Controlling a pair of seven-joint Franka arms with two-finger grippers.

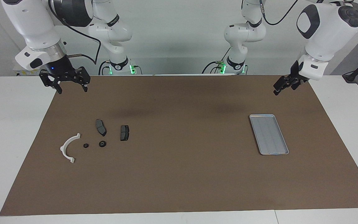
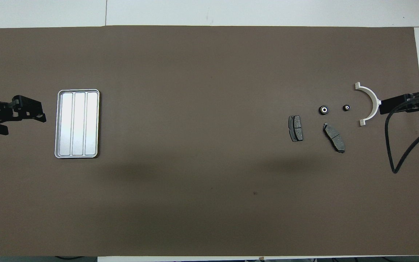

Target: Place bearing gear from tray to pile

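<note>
Your right gripper [image 1: 71, 87] hangs high in the air over the edge of the brown mat [image 1: 179, 174] at the right arm's end of the table, with its two fingers spread apart and nothing between them. Under it and farther from the robots you see the pile. There the white half-ring bracket [image 1: 69, 148] lies nearest to the table end. Just beside it are two small black round parts, the smaller gear [image 1: 86, 145] and the bigger gear [image 1: 102, 143], which lie apart from each other. Two dark brake pads [image 1: 101, 127] lie a little nearer to the robots than the gears.

Your left gripper [image 1: 283, 86] waits in the air over the mat at the left arm's end, also with open fingers and holding nothing. The silver tray [image 1: 268, 134] lies on the mat near it, farther from the robots, and only its ridges show inside.
</note>
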